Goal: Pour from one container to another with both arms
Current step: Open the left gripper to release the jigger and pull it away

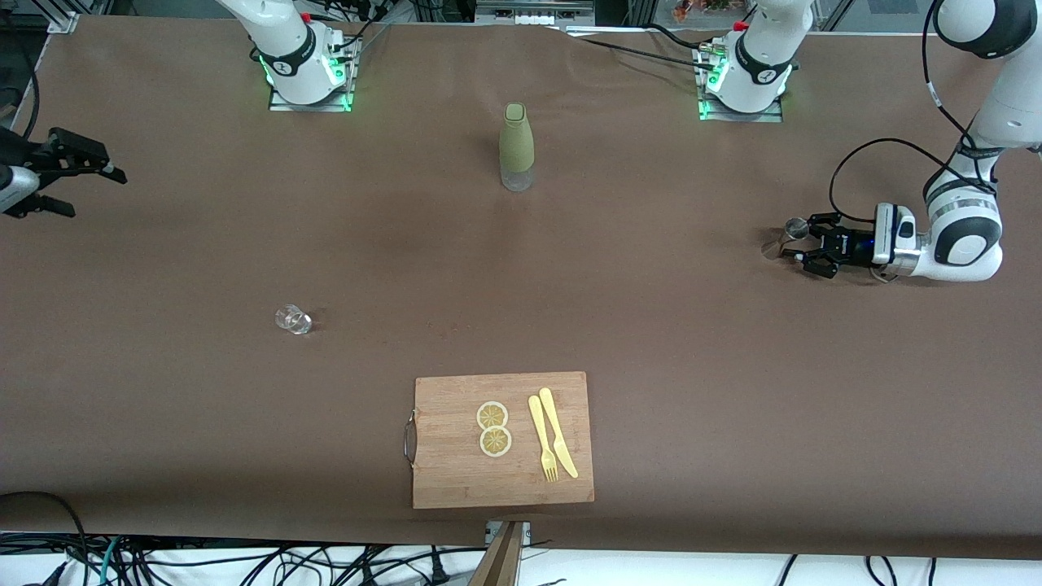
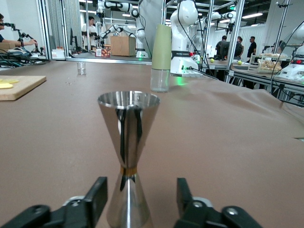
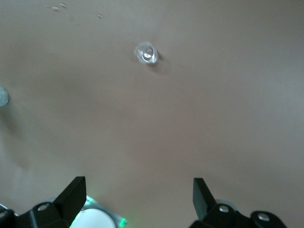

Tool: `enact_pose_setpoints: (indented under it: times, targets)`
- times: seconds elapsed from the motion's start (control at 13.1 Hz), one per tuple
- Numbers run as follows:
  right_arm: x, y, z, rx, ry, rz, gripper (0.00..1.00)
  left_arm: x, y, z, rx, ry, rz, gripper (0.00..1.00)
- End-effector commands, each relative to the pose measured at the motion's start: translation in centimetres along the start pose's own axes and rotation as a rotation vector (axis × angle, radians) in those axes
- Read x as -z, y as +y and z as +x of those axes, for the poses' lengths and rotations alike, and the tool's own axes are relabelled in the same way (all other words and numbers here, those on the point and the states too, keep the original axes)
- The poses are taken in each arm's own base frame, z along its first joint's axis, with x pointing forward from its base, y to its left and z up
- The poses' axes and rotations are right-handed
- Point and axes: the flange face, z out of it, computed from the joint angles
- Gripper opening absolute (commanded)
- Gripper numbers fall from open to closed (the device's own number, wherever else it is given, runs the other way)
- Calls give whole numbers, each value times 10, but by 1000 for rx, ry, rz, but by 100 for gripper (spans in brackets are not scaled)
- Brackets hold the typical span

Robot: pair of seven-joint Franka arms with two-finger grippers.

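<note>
Wide bare stretches of the brown table (image 1: 676, 342) lie between few obstacles. A tall olive-green bottle with a clear base (image 1: 516, 146) stands upright midway between the arm bases. A small clear glass (image 1: 293, 319) sits alone toward the right arm's end. The wooden cutting board (image 1: 456, 472) fills the near edge. A steel hourglass-shaped jigger (image 2: 128, 152) stands upright between the left gripper (image 2: 137, 202) fingers, a gap showing on either side

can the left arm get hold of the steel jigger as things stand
Probably yes: the left end effector is open and low, its fingers either side of the upright jigger, with nothing between them.
</note>
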Motion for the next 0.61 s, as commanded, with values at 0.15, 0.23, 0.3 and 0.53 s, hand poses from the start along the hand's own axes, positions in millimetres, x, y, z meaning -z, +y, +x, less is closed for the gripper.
enact_pose_setpoints:
  times: [0.15,0.23,0.3,0.53]
  targets:
    - [-2,-51,7,-383,-105,-138,100,85,5,52,-51,-199,-29,100]
    - [0,-53,9,-434,-98,-144,100,109,12,73,24,-265,-27,100]
    - [5,-52,11,-437,-82,-144,100,127,12,96,88,-327,-27,100]
    - [26,-49,16,-436,-9,-159,100,162,4,180,265,-496,23,100]
